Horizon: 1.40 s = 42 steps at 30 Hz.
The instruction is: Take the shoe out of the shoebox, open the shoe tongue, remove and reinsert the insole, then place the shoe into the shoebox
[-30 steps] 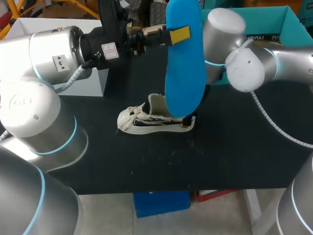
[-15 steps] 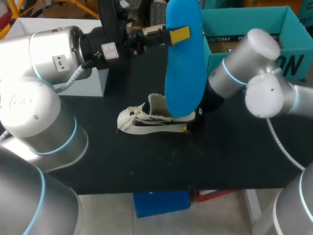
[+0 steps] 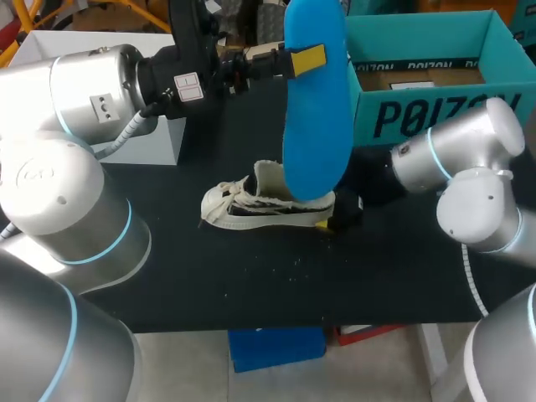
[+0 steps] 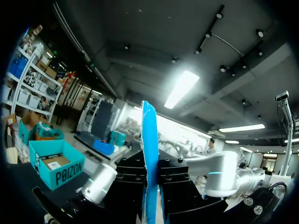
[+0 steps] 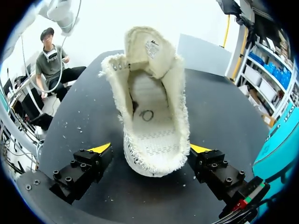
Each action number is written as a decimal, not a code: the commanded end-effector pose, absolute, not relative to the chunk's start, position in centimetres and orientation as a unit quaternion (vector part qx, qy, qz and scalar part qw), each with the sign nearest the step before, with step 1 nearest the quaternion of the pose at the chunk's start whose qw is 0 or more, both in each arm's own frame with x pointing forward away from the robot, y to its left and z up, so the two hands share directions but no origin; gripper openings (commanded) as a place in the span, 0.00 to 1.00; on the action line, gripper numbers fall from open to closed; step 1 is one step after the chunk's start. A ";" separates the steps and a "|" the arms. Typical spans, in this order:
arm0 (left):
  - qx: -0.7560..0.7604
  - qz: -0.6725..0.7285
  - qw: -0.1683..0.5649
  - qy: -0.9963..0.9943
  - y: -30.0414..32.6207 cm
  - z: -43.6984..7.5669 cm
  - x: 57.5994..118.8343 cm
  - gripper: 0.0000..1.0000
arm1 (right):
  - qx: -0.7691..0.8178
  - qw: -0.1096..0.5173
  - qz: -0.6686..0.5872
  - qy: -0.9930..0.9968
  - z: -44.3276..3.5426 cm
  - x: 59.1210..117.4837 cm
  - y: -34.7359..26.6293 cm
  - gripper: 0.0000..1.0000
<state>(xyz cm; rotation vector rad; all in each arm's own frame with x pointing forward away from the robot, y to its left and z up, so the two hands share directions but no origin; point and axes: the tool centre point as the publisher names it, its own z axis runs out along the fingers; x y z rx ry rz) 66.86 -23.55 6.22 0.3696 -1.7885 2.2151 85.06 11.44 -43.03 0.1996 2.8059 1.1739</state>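
The left gripper (image 3: 306,59) is clamped on the insole (image 3: 314,126), upright above the shoe (image 3: 251,209) at the middle of the table (image 3: 402,276), while the right gripper (image 5: 150,150), its 2 fingers apart around the heel, probably waits to steady it for reinsertion.

Large dark block lettering (image 3: 419,117) is printed across the front wall of the teal shoebox (image 3: 502,50), a small printed label (image 5: 153,47) is carried inside the shoe (image 5: 152,126) tongue, and a white sticker (image 3: 188,88) is fixed on the left arm (image 3: 92,84).
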 end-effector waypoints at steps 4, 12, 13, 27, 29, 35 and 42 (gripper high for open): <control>0.128 0.765 0.134 -0.617 -23.8 6.2 66.9 0.00 | 0.056 0.051 0.445 0.892 -43.5 85.8 11.7 1.00; 0.128 0.765 0.134 -0.617 -23.8 6.2 66.9 0.00 | 0.054 0.041 0.455 0.888 -43.8 86.4 11.7 1.00; 0.128 0.765 0.134 -0.617 -23.8 6.2 66.9 0.00 | 0.055 0.039 0.457 0.887 -43.9 86.4 11.7 1.00; 0.128 0.765 0.134 -0.617 -23.8 6.2 66.9 0.00 | 0.023 0.012 0.417 0.909 -41.6 87.3 10.5 1.00; 0.128 0.765 0.134 -0.617 -23.8 6.2 66.9 0.00 | 0.014 0.004 0.380 0.925 -40.8 87.4 10.3 1.00; 0.128 0.765 0.134 -0.617 -23.8 6.2 66.9 0.00 | 0.011 0.009 0.294 0.956 -39.0 88.2 10.0 1.00; 0.128 0.765 0.134 -0.617 -23.8 6.2 66.9 0.00 | -0.003 0.019 0.190 0.982 -37.9 89.1 11.7 0.95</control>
